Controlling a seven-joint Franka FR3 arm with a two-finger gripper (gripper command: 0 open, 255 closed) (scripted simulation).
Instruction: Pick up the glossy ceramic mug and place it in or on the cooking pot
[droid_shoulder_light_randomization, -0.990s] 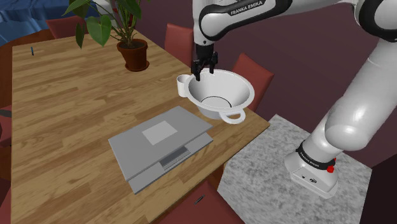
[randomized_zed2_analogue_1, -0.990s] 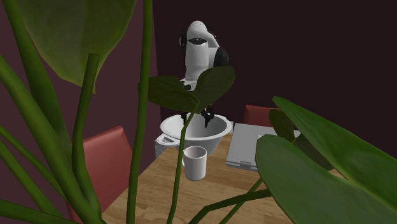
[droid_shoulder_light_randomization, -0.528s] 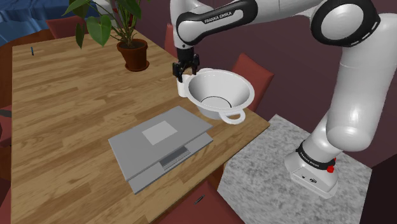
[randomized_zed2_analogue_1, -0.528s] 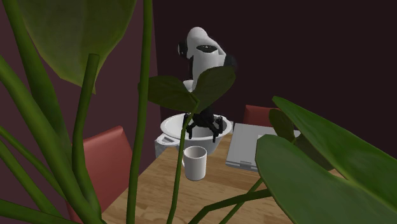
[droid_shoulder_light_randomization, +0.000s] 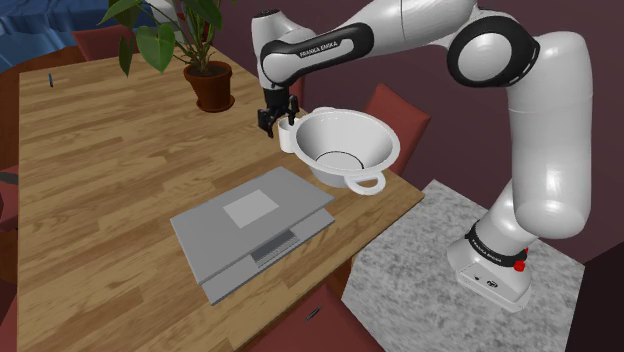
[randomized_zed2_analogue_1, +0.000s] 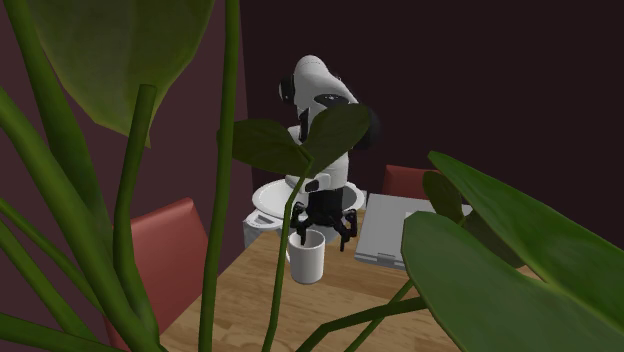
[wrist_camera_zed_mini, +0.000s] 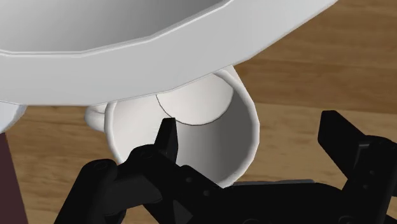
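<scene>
You have the pincer (droid_shoulder_light_randomization: 278, 119) spread wide right above the white mug (droid_shoulder_light_randomization: 288, 137) on the wooden table (droid_shoulder_light_randomization: 100, 190).
In the wrist view, one of its fingers (wrist_camera_zed_mini: 167, 139) sits over the mug's (wrist_camera_zed_mini: 210, 137) open mouth and the other outside it, so one side of the mug's wall lies between them, not clasped. The mug stands upright, tucked against the white cooking pot (droid_shoulder_light_randomization: 386, 143) and partly under its flared rim, at the shoulder view's left of the pot.

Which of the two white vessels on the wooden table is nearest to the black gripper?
The small white cylindrical mug, not the wide white pot beside it; the open gripper straddles the mug's rim.
</scene>
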